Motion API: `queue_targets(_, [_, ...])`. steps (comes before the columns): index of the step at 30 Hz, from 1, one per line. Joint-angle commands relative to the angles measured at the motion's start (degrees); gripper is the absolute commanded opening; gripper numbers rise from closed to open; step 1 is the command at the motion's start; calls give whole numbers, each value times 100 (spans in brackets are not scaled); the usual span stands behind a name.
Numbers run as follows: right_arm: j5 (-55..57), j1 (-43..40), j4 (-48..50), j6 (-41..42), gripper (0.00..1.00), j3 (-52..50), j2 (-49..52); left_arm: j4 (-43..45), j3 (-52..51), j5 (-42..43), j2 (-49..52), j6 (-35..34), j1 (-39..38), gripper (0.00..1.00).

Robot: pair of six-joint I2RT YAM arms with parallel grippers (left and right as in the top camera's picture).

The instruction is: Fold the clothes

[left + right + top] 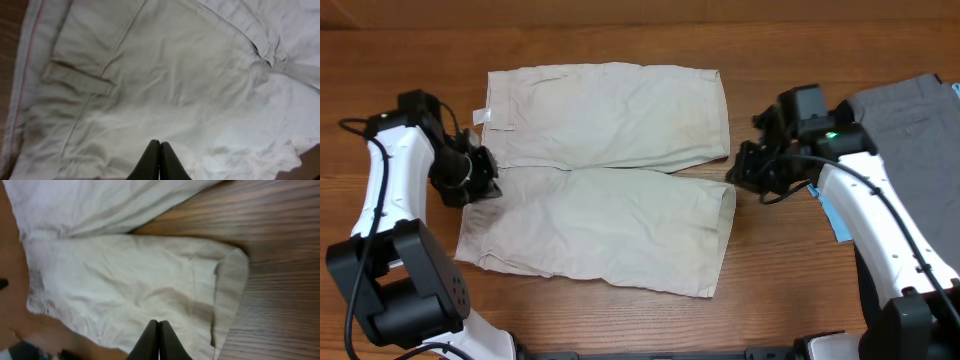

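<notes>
2 white arms (380, 190) reach over a brown wood table (410, 50). The cream shorts (605, 130) lie flat in the middle of it. The left pincer (159, 146) and right pincer (159, 325) are shut tight at their edges.

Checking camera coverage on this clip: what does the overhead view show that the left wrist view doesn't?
Only overhead: the whole shorts spread flat, the right gripper at their right edge, grey trousers beyond it. Only left wrist: that the left gripper is shut, tips together over the cloth, and a stitched pocket flap close up. Both: the beige shorts on the wooden table.
</notes>
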Motion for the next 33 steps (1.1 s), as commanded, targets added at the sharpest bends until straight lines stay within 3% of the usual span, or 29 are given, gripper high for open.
queue_targets(1, [-162,190,487,-87,4,-577,-20,280,-341,236,-33,153,-105,4])
queue_targets(9, [-157,264,2468,-90,4,-1860,116,643,-629,136,-33,151,-111,4])
queue_targets(14, [-122,280,3182,-83,4,-2135,155,789,-693,138,-33,149,-111,4])
queue_targets(24, [-28,396,3550,-92,4,-2284,568,796,-693,157,-33,149,-114,4])
queue_targets(33, [1047,238,3960,-125,4,-2284,1349,872,-697,-317,-33,63,-280,4])
